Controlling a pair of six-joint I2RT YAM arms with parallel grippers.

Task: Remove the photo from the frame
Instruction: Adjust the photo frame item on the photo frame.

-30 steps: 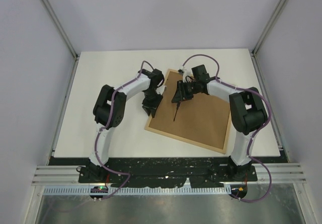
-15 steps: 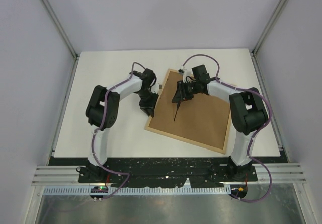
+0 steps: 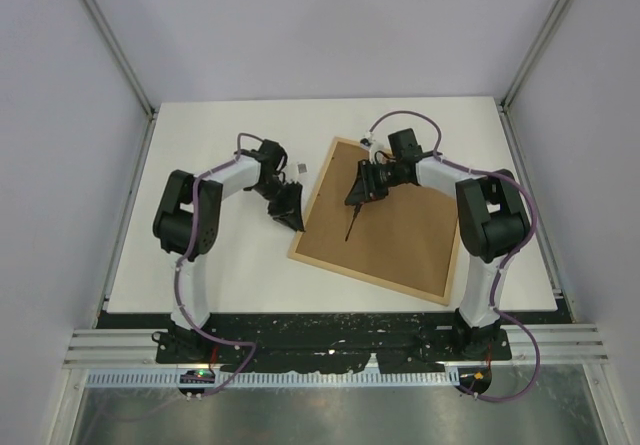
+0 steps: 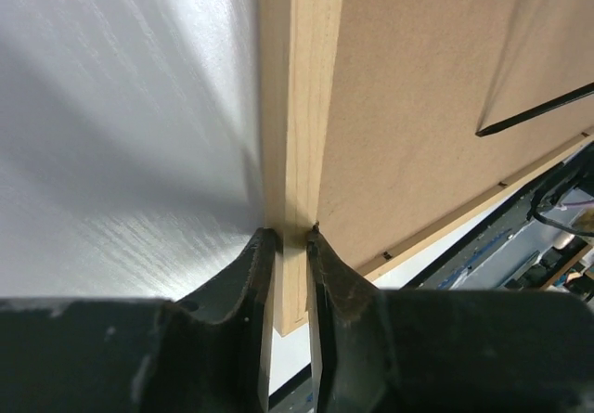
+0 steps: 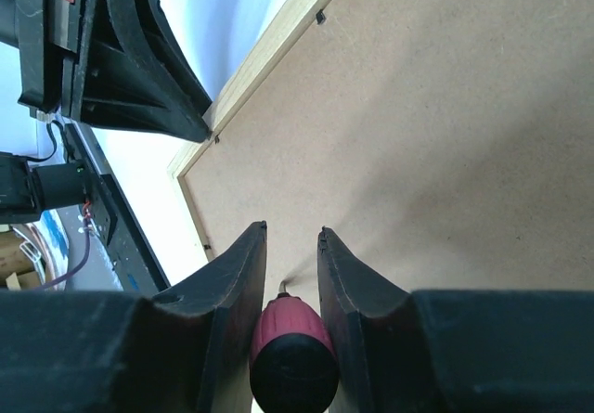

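The frame [image 3: 385, 235] is lying back-up and askew on the white surface [image 3: 210, 255], right of centre. The left fingers [image 4: 251, 274] are pinching its pale wood edge, one outside and one on the brown back. The right fingers [image 5: 237, 283] are gripping a red-handled screwdriver [image 5: 290, 343] — shaft pointing down at that back.

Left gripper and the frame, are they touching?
Touching. The left wrist view shows the left gripper with both fingertips pinching the light-wood rail of the frame, no gap on either side.
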